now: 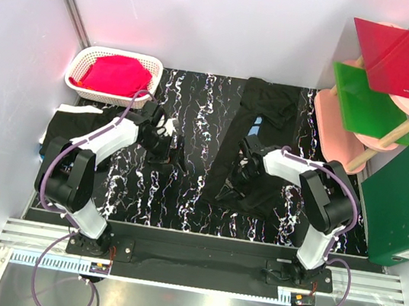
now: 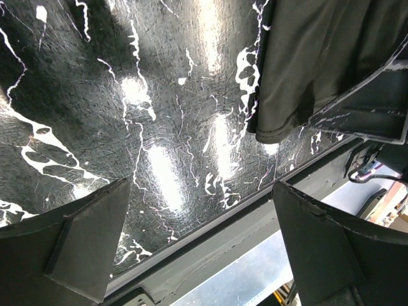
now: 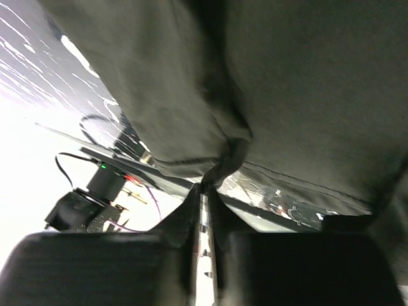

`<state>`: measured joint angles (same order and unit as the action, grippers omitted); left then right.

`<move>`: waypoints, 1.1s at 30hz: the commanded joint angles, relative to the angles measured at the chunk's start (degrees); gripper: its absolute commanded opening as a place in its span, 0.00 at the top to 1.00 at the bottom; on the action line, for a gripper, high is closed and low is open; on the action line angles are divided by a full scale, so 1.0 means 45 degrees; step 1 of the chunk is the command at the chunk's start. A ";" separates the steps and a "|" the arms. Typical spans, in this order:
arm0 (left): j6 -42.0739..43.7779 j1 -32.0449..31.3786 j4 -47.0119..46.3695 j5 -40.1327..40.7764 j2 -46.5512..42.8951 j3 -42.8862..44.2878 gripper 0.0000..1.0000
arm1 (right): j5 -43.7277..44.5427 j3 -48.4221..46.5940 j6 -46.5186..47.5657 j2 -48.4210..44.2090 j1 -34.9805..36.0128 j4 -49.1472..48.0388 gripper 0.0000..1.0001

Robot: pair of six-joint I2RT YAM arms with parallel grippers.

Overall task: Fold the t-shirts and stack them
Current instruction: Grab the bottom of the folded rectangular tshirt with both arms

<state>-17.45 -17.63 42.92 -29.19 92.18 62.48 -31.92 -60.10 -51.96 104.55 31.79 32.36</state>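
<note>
The right gripper's [image 3: 205, 191] jaws are pressed almost together on a small bunched fold of the black shirt [image 3: 287, 95], at a hem. The cloth lies beyond the fingertips. The left gripper [image 2: 199, 188] stands wide open and holds nothing, with bare mat [image 2: 159, 127] beneath it.

From above, the shirt [image 1: 260, 115] is a long, narrow, rumpled strip right of centre. Its long axis runs from the mat's far edge toward the near edge, and the near end leans slightly left. I cannot tell which end is the neck.

Open mat [image 1: 183, 196] lies between the arms and along the near edge. A second shirt [image 1: 67, 121] sits at the left edge, and a basket [image 1: 86, 66] with red cloth [image 1: 116, 74] is at the far left corner.
</note>
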 commanded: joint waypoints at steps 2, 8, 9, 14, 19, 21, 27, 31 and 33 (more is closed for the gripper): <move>0.0265 0.0069 -0.0279 0.0119 -0.0290 -0.0095 0.01 | 0.0394 -0.0707 0.0161 0.0165 0.0142 0.0133 1.00; 0.0226 0.0070 -0.0357 0.0041 -0.0036 -0.0056 0.01 | 0.0745 -0.1039 0.0317 -0.0555 0.0142 0.0854 1.00; 0.0226 0.0070 -0.0377 0.0022 0.0003 -0.0037 0.01 | 0.0804 -0.1117 0.0337 -0.0732 0.0142 0.1011 1.00; 0.0168 0.0070 -0.0533 -0.0115 0.0315 0.0061 0.01 | 0.1797 -0.1741 0.0532 -0.2157 0.0142 0.2806 1.00; 0.0187 0.0070 -0.0553 -0.0290 0.0608 0.0295 0.01 | 0.3147 -0.1451 0.0299 -0.3894 0.0123 0.4389 1.00; 0.0187 0.0070 -0.0533 -0.0329 0.0667 0.0393 0.01 | 0.3383 -0.0983 0.0220 -0.4112 0.0123 0.4643 1.00; 0.0167 0.0070 -0.0553 -0.0486 0.0921 0.0628 0.01 | 0.3636 0.0346 -0.0034 -0.4269 0.0123 0.4840 1.00; 0.0167 0.0070 -0.0553 -0.0506 0.0980 0.0608 0.01 | 0.3930 0.0951 -0.0074 -0.3958 0.0123 0.5016 1.00; 0.0167 0.0070 -0.0533 -0.0506 0.0999 0.0589 0.01 | 0.4047 0.1069 -0.0034 -0.3820 0.0123 0.5094 1.00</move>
<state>-17.37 -17.63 41.91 -29.82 96.20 63.00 -16.38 -56.10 -51.42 86.43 31.90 53.04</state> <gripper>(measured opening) 0.987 0.010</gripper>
